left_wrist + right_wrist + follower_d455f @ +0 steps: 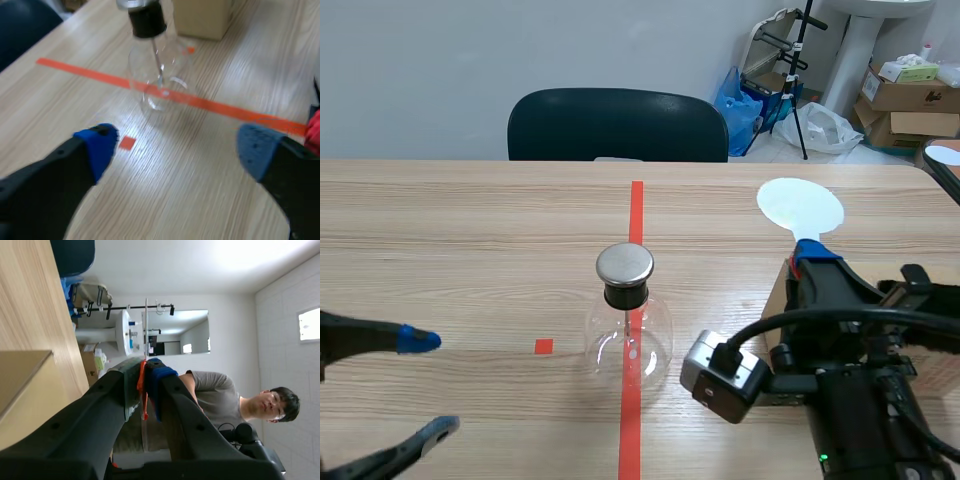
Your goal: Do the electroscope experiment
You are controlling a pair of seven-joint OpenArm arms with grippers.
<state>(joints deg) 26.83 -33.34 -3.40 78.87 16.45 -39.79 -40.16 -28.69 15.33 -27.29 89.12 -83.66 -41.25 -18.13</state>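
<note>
The clear round glass electroscope flask (pixel 629 335) with its flat silver metal cap (pixel 624 264) stood on the orange tape line, ahead of the left gripper (pixel 176 146), whose fingers were spread wide and held nothing. The right gripper (pixel 817 252), well apart from the flask, was clamped on the stem of a thin white round paddle (pixel 800 205). The paddle probably needed bringing slowly to the cap without knocking the flask.

Left end effector (pixel 177 150) agape, right (pixel 145 376) tight on paddle (pixel 800 206)

One glass electroscope (pixel 626 320) is counted ahead of the left end effector (pixel 430 385). One white disc (pixel 800 205) is counted at the right end effector (pixel 817 250), and one cardboard box (pixel 202 17) beside it. Two end effectors, one chair (pixel 617 125) and one person (pixel 215 387) are counted.
</note>
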